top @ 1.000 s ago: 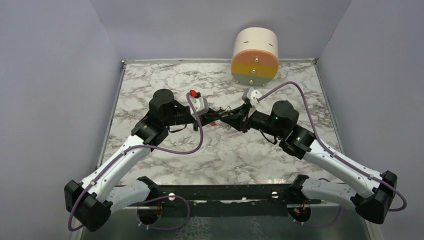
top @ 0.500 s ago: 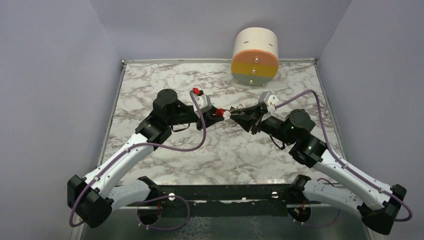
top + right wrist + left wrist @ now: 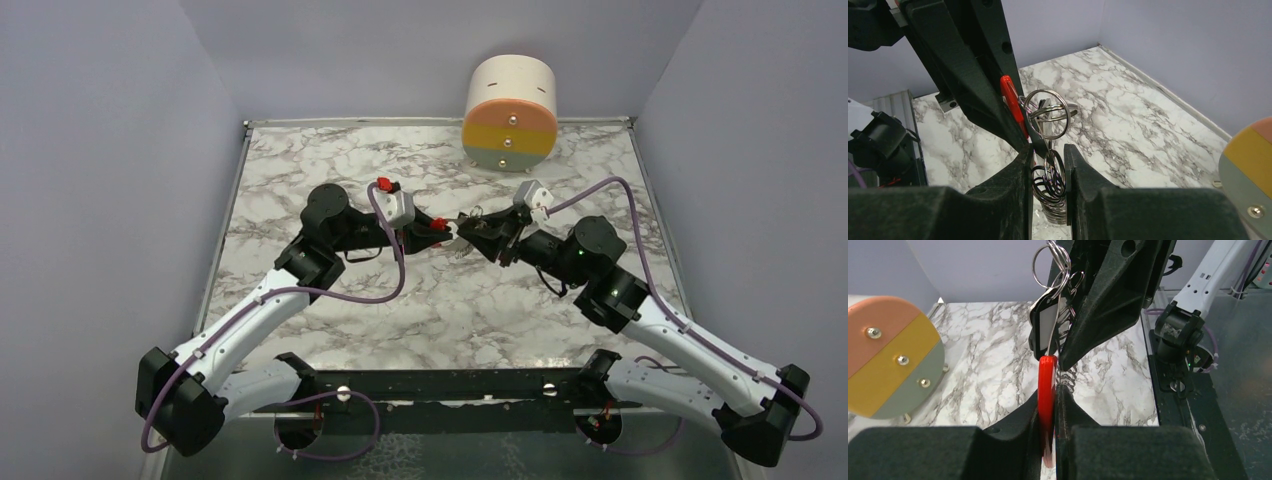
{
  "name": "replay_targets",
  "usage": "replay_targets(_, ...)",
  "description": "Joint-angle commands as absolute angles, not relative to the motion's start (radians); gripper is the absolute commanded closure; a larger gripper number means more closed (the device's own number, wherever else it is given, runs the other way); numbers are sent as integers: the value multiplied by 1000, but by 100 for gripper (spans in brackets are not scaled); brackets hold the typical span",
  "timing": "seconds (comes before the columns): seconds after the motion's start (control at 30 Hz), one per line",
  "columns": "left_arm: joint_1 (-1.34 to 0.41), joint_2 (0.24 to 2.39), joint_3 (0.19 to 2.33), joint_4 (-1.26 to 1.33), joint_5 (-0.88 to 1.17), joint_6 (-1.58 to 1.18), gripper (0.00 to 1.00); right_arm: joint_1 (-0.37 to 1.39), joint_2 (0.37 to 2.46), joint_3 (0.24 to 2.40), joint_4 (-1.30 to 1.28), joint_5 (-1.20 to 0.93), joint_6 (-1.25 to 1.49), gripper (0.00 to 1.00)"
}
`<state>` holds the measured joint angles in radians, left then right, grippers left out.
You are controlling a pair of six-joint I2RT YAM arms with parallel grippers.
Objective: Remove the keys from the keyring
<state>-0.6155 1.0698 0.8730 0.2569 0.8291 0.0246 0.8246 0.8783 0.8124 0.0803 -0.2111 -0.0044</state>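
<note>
Both grippers hold one bunch above the marble table [image 3: 330,180], tip to tip. My left gripper [image 3: 1055,392] is shut on the bright red key piece [image 3: 1047,385], also seen from above [image 3: 437,225]. My right gripper [image 3: 1048,152] is shut on the silvery, coil-like metal strip [image 3: 1053,192], whose end hangs below its tips [image 3: 1066,380]. The thin keyring loop [image 3: 1048,114] stands just above the right fingers, linked with other loops; it shows at the top of the left wrist view [image 3: 1033,267]. A black tag with a white label [image 3: 1044,325] hangs from the loops.
A round cream drum [image 3: 510,110] with an orange, yellow and grey face and three studs lies at the back of the table, right of centre; it also shows in the left wrist view [image 3: 893,365]. Grey walls close the table at the back and sides.
The bunch is still held up off the table and the red piece now stands between the left fingers. In the last half second both grippers shifted slightly left.
</note>
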Motion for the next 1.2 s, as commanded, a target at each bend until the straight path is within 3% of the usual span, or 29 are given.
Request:
replay_targets(0.0, -619, 1065, 903, 379, 862, -15, 100, 830, 867, 824, 98, -214, 5, 99)
replay_targets(0.23, -640, 995, 842, 372, 719, 53, 100, 830, 872, 839, 50, -184, 12, 99)
replay_targets(0.27, -640, 987, 845, 341, 723, 85, 100, 830, 872, 846, 38, -179, 15, 93)
replay_targets(0.33, -641, 981, 865, 236, 725, 181, 100, 830, 872, 863, 5, -173, 10, 64)
replay_targets(0.43, -641, 974, 889, 81, 715, 304, 100, 830, 855, 885, -29, -135, 3, 36)
replay_targets(0.5, -641, 973, 907, -22, 722, 385, 100, 830, 829, 894, -37, -110, -1, 26)
replay_targets(0.6, -640, 978, 925, -127, 736, 462, 100, 830, 764, 892, -21, -81, 6, 22)
replay_targets(0.77, -641, 989, 944, -203, 706, 495, 100, 830, 681, 892, -33, -5, 9, 23)
replay_targets(0.8, -641, 989, 946, -212, 705, 501, 100, 830, 675, 897, -42, 17, 15, 32)
replay_targets(0.87, -641, 987, 945, -231, 724, 520, 100, 830, 688, 925, -75, 34, 31, 68)
replay_targets(0.9, -642, 986, 947, -252, 736, 543, 100, 830, 706, 952, -104, 38, 46, 80)
replay_targets(0.93, -642, 985, 948, -272, 750, 568, 100, 830, 732, 984, -139, 35, 67, 84)
replay_targets(1.03, -643, 978, 948, -330, 759, 646, 100, 830, 839, 1120, -278, 7, 119, 73)
replay_targets(1.17, -643, 961, 939, -340, 744, 669, 100, 830, 957, 1238, -425, -50, 145, 73)
